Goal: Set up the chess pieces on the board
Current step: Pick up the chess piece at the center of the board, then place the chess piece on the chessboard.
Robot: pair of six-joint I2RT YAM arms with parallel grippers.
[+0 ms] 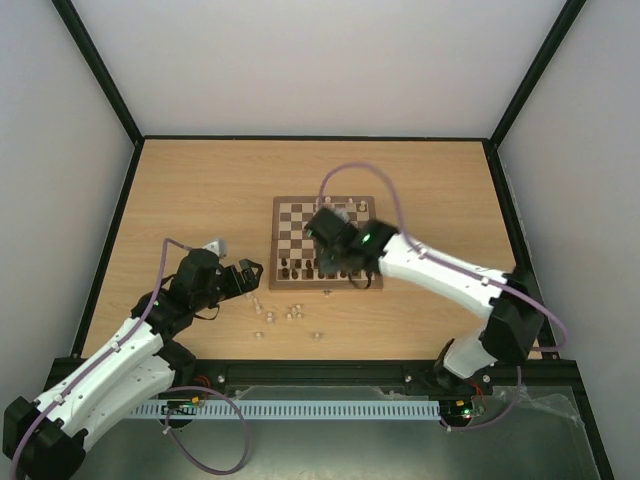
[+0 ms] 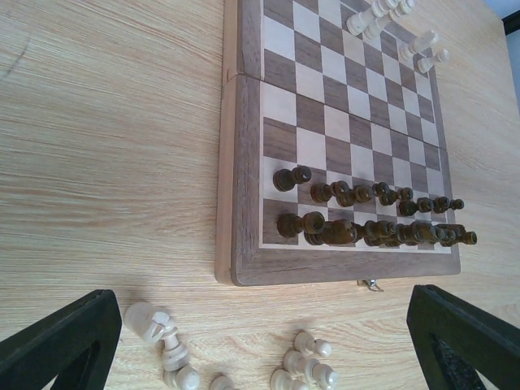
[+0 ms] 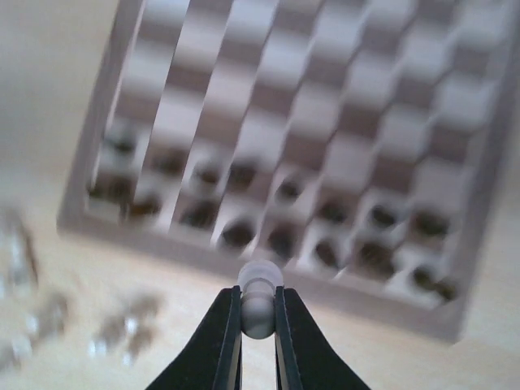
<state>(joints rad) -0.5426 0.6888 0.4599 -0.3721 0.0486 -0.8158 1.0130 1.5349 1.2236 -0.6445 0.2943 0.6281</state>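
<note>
The table is a wide top of light wood grain, smooth and matt. In its middle lies the square wooden chessboard, with brown and cream squares and a darker border. The right arm reaches across the board's near right part and hides it in the top view; a purple cable loops above the far edge. The right gripper hangs over the near border, its black jaws clamped on one pale piece with a round head. The left gripper is near the board's left corner, its jaws wide apart and holding nothing. Dark pieces stand in two rows on the near side. Of the pale chess pieces, several lie loose on the table just near the board and a few stand at its far side. A small metal clasp sits on the near edge.
</note>
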